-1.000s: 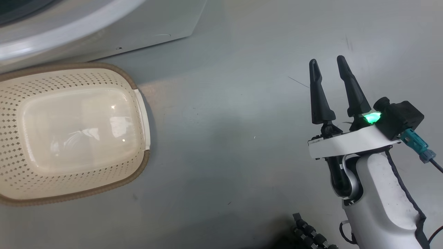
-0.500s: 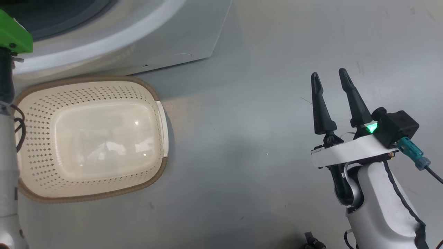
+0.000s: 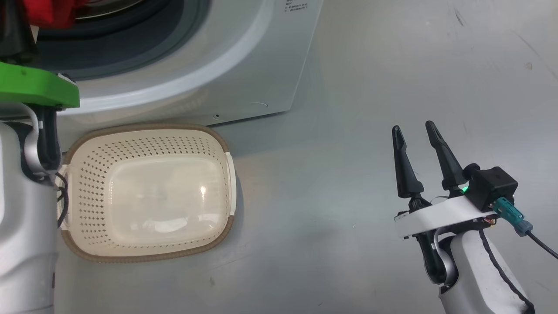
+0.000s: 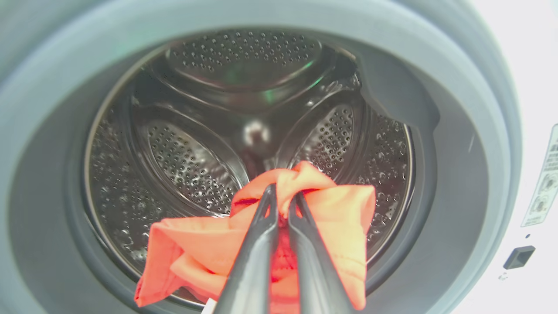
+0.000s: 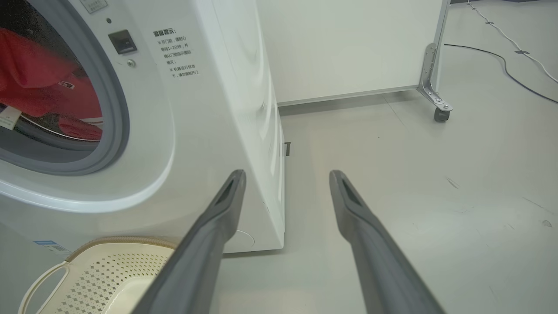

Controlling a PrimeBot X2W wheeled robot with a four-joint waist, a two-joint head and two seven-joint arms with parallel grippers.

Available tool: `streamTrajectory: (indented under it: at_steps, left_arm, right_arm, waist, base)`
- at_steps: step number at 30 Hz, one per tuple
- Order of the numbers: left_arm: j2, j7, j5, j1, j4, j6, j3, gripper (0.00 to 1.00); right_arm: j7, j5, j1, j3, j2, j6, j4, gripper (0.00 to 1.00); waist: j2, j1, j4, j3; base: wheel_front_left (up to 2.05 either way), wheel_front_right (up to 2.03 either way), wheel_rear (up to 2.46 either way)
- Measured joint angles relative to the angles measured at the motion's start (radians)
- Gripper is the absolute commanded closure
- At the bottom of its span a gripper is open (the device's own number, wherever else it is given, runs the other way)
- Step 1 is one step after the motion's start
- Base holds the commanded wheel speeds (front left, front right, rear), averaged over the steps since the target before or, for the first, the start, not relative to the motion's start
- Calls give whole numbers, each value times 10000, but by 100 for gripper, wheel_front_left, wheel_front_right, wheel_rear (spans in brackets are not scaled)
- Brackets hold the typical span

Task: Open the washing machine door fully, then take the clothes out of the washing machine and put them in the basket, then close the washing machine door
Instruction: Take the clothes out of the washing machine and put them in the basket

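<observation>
My left tool point(image 4: 283, 194): clamped on the red clothes point(image 4: 344, 209) at the washing machine point(image 4: 479, 131) mouth; basket point(image 3: 218, 144) on the floor point(image 3: 331, 174) just below; my right tool point(image 3: 413, 127), spread apart, well off.

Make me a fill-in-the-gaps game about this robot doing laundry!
The left pincer is ____ on the clothes.
The right pincer is ____, holding nothing.
The basket sits on the ____ before the washing machine.
Missing words: shut; open; floor.
</observation>
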Motion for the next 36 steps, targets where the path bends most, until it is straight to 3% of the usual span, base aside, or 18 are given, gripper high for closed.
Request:
streamTrajectory:
  at_steps: [9, 36]
  left_arm:
    - [-115, -497, 512, 1046, -683, 286, -230, 100]
    - [-447, -516, 1097, 4166, -2999, 1091, -708, 100]
  right_arm:
    - [0, -311, 459, -15, -2, 2, 86, 0]
    - [0, -1068, 1623, -56, -240, -59, 209, 0]
  waist:
    - [0, 0, 332, -881]
    - [0, -1, 1038, -2604]
  base:
    - [0, 0, 0]
    - [0, 0, 0]
